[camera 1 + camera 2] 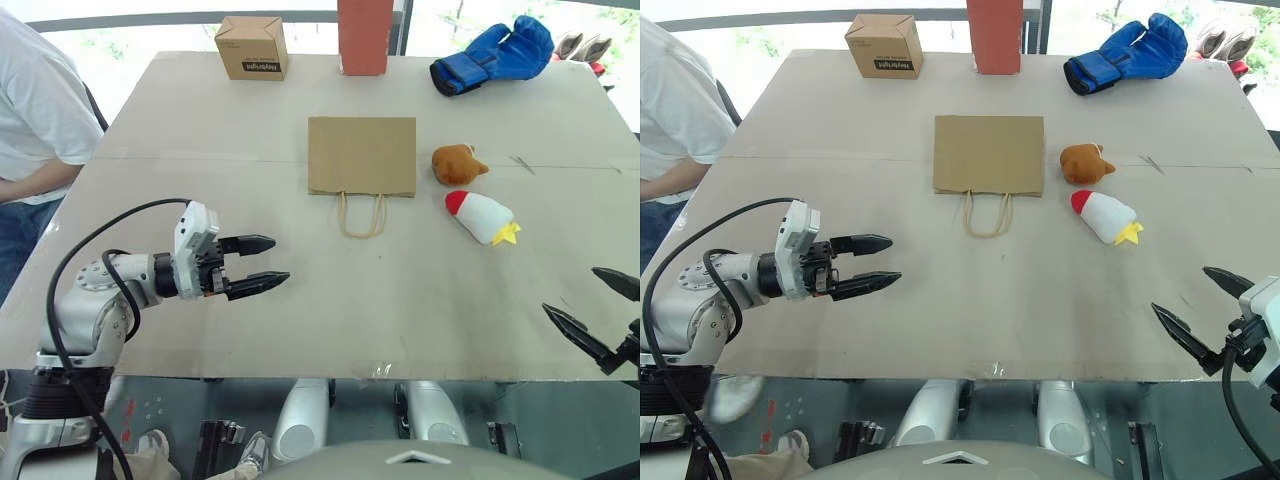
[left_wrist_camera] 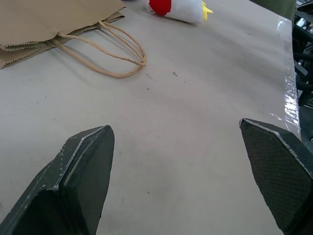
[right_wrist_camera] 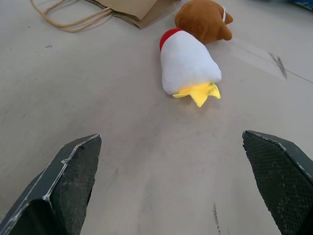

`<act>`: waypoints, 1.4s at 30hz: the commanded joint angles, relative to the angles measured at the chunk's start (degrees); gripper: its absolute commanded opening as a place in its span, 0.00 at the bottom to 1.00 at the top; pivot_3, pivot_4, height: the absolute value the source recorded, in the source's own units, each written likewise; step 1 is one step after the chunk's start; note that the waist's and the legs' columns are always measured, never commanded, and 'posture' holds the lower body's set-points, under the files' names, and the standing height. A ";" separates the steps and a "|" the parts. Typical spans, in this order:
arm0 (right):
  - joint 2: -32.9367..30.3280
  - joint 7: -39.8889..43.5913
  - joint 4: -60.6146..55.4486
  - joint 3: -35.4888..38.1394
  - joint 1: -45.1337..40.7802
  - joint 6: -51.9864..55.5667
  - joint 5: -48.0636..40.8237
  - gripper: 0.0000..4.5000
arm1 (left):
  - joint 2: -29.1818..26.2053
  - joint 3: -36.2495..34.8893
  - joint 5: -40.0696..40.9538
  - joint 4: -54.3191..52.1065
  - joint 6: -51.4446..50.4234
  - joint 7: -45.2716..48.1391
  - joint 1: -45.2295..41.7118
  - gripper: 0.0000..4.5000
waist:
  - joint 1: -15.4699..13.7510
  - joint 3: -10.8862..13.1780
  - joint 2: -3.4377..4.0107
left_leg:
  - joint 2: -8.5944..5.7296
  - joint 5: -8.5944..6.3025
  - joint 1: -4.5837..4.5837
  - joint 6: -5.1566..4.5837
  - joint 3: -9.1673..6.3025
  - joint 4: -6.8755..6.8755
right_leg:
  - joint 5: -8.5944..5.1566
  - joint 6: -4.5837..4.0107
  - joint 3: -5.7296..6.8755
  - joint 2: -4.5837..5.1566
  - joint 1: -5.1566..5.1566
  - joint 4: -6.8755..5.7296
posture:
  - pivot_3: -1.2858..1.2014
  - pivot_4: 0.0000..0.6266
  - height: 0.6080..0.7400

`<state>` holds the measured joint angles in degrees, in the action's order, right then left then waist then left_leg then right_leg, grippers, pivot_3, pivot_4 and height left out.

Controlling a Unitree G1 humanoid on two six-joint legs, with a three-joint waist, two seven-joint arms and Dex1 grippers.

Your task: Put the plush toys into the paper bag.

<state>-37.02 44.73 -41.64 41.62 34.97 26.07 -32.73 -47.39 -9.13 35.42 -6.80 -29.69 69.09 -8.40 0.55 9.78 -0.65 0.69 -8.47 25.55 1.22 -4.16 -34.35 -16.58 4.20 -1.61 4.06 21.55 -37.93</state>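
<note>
The flat brown kraft paper bag (image 1: 361,156) lies mid-table (image 1: 200,130), handles toward the robot. Right of it sit the round orange-brown plush (image 1: 458,164) and the white oval plush (image 1: 481,216), yellow end nearest. Left claw (image 1: 266,263) and right claw (image 1: 1196,311) gape wide, empty

Table (image 1: 200,330) bears paper bag (image 1: 362,155) (flat), plush toys (image 1: 480,215), boxing glove (image 1: 493,55), boxes (image 1: 252,47).

Both eye views look down from the head toward 12 o'clock over the table (image 1: 200,110). Each wrist view looks low and close along the tabletop; both share the white toy (image 3: 188,63).
</note>
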 commanded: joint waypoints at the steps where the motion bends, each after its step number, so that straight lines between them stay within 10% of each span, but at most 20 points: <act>1: -0.01 -2.77 -2.72 -0.79 -2.48 -0.54 0.43 1.00 | 2.25 1.87 -3.24 -1.40 4.45 -2.24 -3.55 0.98 | 0.01 0.00 0.00 | 0.00 0.00 0.02 0.00 0.00 0.00 | 0.00 -0.01 0.00 -0.02 0.00 0.00 | 0.52 0.24 1.00; 23: 1.24 -14.50 -16.55 -16.39 -5.86 5.88 4.16 1.00 | 17.68 23.88 -41.38 31.76 52.38 -19.04 -30.90 0.98 | -1.27 -0.08 -0.16 | -0.08 0.02 0.13 -0.01 -0.13 -0.21 | 0.15 0.31 0.15 -0.13 -0.11 -0.05 | 0.52 0.24 1.00; 31: 3.07 -15.91 -16.16 -19.48 -5.57 3.51 7.82 1.00 | 22.32 25.89 -42.13 43.81 61.27 -17.55 -35.98 0.37 | -0.84 -0.08 -0.16 | -0.08 0.02 0.12 -0.02 -0.16 -0.26 | 0.17 0.38 0.18 -0.15 -0.13 -0.09 | 0.52 0.24 1.00; 35: 3.88 -16.74 -16.17 -21.47 -5.98 2.89 9.39 1.00 | 25.83 22.30 -30.74 41.16 45.64 -10.40 -35.34 0.03 | -0.34 -0.08 -0.16 | -0.08 0.02 0.12 -0.01 -0.20 -0.27 | 0.18 0.38 0.21 -0.16 -0.14 -0.12 | 0.52 0.24 1.00; 39: 6.61 -19.71 -15.63 -25.24 -10.01 5.67 7.30 0.87 | 26.16 16.20 -7.13 23.94 4.77 -3.98 -33.58 0.00 | 0.37 -0.07 -0.17 | -0.08 0.02 0.18 -0.02 -0.34 -0.42 | 0.18 0.38 0.34 -0.16 -0.22 -0.15 | 0.52 0.24 1.00; 42: 7.92 -22.18 -14.08 -30.37 -15.62 8.79 7.95 0.55 | 23.84 12.73 4.07 14.46 -14.25 -5.01 -32.84 0.00 | 1.49 -0.06 -0.13 | -0.01 0.02 0.13 -0.01 -0.46 -0.47 | 0.17 0.36 0.41 -0.22 -0.23 -0.27 | 0.52 0.24 1.00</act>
<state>-28.93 23.51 -54.88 12.83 19.92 33.95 -24.67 -22.66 6.09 33.31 12.74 -35.66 63.99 -41.17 2.04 9.72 -0.78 0.68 -8.45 25.66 1.21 -4.63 -34.85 -16.41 4.55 -1.20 3.83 21.32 -38.29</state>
